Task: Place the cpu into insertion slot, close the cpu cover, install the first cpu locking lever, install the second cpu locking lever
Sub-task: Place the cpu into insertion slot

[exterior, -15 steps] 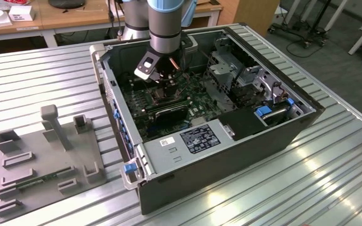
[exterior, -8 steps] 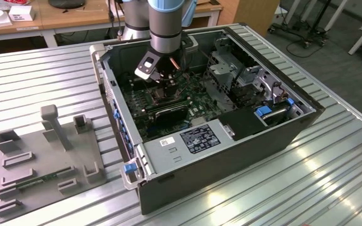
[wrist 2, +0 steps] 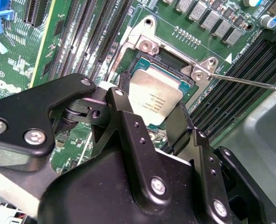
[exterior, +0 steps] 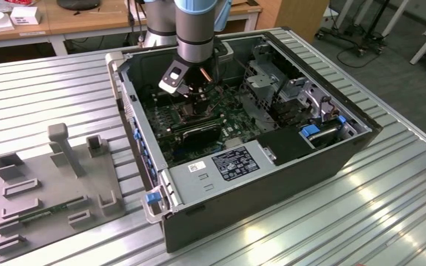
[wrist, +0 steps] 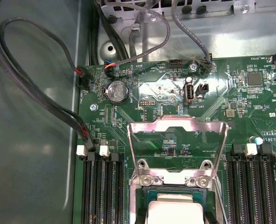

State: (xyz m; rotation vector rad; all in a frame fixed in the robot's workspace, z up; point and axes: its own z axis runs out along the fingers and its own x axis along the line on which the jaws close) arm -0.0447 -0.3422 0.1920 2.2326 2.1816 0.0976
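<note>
The arm reaches down into the open computer case [exterior: 331, 160] that sits on the slatted metal surface [exterior: 390, 210]. In the second wrist view the pincer [wrist 2: 153, 109] has a black finger against each of two opposite edges of the cpu [wrist 2: 154, 95], so it looks to be gripping the chip. The cpu sits right at the insertion slot [wrist 2: 170, 58], low in its frame. Whether it is fully seated cannot be told.

The first step looks nearly done. The cpu cover [wrist: 175, 124] is open, folded back on the far side of the slot over the green board [wrist: 250, 102]. A thin locking lever [wrist 2: 250, 82] sticks out free beside the slot. Closing the cover and fastening both levers remain.
</note>
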